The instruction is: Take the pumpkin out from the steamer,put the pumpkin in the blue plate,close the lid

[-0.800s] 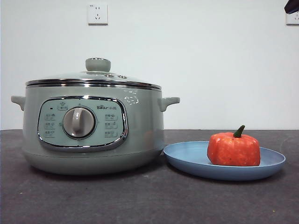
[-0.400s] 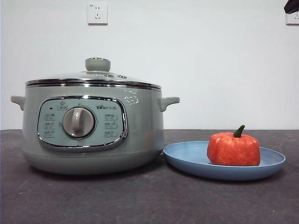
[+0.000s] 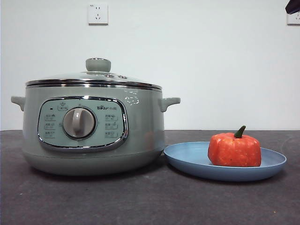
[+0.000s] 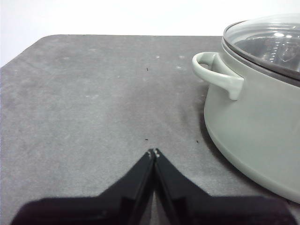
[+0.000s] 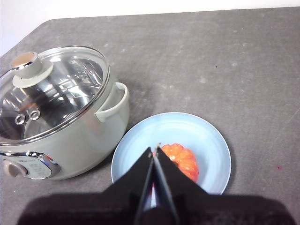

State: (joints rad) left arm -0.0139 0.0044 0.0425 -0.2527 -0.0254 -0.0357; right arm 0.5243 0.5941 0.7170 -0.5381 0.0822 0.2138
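The pumpkin [image 3: 234, 149] is seated upright in the blue plate [image 3: 187, 161], just beside the steamer [image 3: 140, 136] on the dark surface [image 3: 140, 201]. The lid [image 3: 93, 77] is set on the steamer. Both the left gripper [image 4: 153, 152] and the right gripper [image 5: 153, 149] are held raised with fingers pressed together, empty.

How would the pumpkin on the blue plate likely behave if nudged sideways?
The pumpkin looks squat and flat-based, so it would probably slide rather than roll. The blue plate is shallow, so its low rim may not stop it. Ribbed sides probably give a pincer fair grip.
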